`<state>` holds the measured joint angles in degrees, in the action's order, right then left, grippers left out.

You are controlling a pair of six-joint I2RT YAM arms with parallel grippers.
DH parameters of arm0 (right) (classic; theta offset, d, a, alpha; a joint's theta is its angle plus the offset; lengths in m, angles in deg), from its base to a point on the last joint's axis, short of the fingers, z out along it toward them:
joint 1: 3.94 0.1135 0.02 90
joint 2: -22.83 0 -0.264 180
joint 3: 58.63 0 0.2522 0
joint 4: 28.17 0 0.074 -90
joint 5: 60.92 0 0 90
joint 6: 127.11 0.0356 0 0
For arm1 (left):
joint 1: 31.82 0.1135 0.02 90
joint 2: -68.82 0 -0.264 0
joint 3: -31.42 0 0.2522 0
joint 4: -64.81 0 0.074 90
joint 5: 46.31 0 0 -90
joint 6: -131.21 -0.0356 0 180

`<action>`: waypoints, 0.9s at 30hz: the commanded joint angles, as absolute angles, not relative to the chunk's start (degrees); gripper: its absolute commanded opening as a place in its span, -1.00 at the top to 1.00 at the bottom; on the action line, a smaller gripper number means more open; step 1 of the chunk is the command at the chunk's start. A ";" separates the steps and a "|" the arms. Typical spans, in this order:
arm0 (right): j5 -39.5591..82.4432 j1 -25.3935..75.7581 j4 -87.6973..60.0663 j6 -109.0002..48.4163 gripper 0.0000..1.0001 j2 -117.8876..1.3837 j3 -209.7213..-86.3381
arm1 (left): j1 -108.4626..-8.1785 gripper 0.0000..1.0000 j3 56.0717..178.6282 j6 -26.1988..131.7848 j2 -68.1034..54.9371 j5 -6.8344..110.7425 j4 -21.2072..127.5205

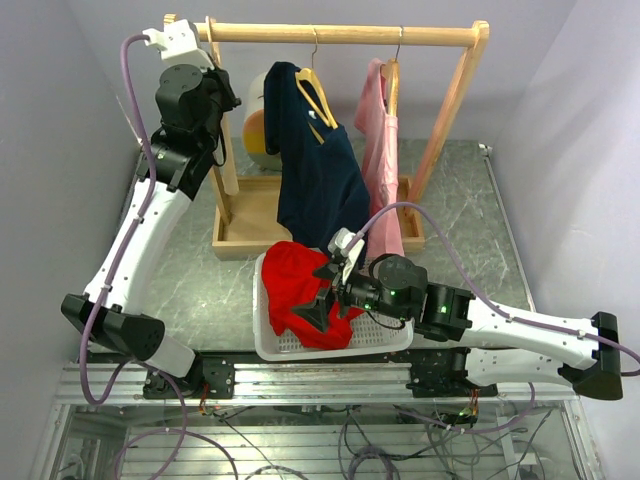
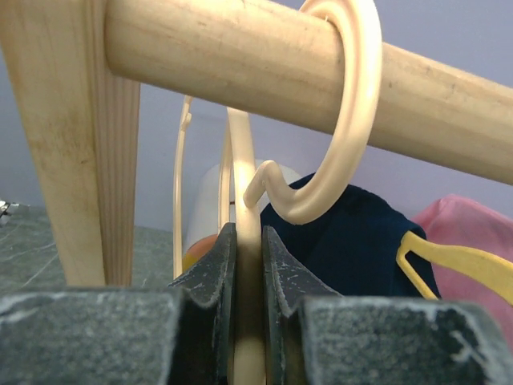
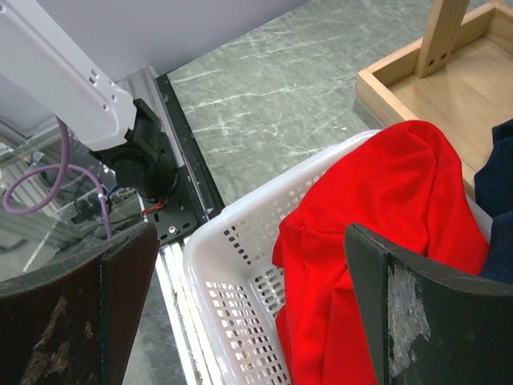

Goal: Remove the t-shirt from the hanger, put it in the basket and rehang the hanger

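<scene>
The left gripper point(image 2: 247, 241) is clenched on the neck of a cream hanger point(image 2: 346, 120), whose hook sits over the left end of the wooden rail point(image 2: 240, 48). The right gripper point(image 3: 256, 305) hangs released, jaws wide, over a white basket point(image 3: 232, 233) at the table's point(image 1: 460, 200) near edge, where the red t-shirt point(image 3: 377, 208) lies crumpled. A navy shirt point(image 1: 320, 170) and a pink one point(image 1: 380, 150) hang further along the rail.

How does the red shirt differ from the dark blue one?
The red cloth t-shirt lies crumpled in the white plastic basket; the navy cloth t-shirt hangs from a yellow plastic hanger on the wooden rail. The red one is bunched, the navy one drapes long. Both are plain fabric.
</scene>
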<state>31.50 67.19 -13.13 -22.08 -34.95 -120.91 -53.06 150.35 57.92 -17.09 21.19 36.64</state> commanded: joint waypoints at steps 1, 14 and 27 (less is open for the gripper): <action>31.81 67.65 -14.49 -21.99 -0.99 -34.99 -120.90 | -52.22 0.79 146.20 57.54 -15.45 18.68 39.17; 38.33 67.69 -9.43 -25.13 -0.99 -32.77 -124.12 | -52.12 -0.25 145.91 57.58 -7.12 26.70 35.79; 44.18 67.71 1.76 -33.55 -0.55 -34.01 -144.74 | -53.47 -0.28 143.46 59.72 4.63 45.34 33.50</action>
